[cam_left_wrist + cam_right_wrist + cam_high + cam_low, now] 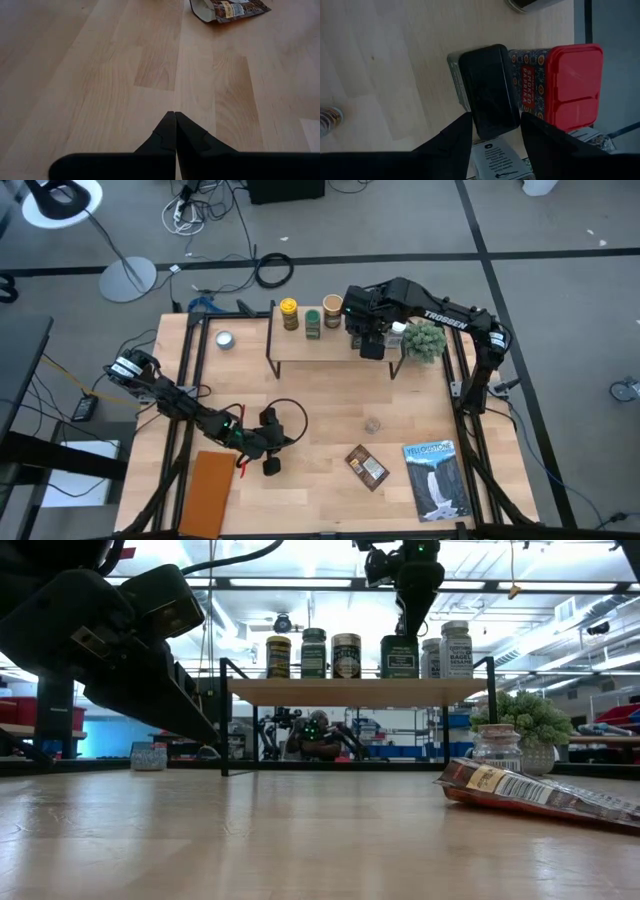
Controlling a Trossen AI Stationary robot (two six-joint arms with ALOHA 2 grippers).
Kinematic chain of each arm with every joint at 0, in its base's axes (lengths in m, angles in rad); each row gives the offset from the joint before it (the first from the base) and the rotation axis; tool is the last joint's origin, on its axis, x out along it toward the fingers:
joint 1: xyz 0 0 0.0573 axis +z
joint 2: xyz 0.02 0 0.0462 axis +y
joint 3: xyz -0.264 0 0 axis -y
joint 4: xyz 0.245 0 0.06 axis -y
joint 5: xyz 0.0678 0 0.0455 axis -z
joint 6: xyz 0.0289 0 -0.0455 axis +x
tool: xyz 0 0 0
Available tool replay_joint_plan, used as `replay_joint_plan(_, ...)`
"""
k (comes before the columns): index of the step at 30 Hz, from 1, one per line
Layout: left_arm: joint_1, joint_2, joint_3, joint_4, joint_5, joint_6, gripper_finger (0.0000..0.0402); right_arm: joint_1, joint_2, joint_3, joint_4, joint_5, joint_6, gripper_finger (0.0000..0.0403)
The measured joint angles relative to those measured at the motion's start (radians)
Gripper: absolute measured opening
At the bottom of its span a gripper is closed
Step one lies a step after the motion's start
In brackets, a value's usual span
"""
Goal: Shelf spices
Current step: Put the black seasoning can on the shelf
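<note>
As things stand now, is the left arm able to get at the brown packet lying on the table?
Probably yes. The left claw, shut, hovers low over the table, and the brown packet lies flat a short way off with only bare wood between them. The claw would have to open first. The right claw is away at the shelf.

Shelf (pixel 330 350): pale wood plank, thin black metal legs; packet (pixel 535 792) glossy.

Shelf (pixel 300 345) left half: bare plank before three jars (pixel 311 319).
Worktop (pixel 320 480) middle: open.
Shelf right end: plant (pixel 424 340) crowds.

Bright overhead light, blurred foreground.
</note>
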Motion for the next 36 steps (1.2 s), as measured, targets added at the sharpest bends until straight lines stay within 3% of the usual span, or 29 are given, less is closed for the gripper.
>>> replay_joint_plan(36, 0.0, 0.0, 0.0, 0.001, 0.0, 0.0, 0.0003, 0.0, 0.0, 0.0, -0.005, 0.0, -0.005, 0.0162)
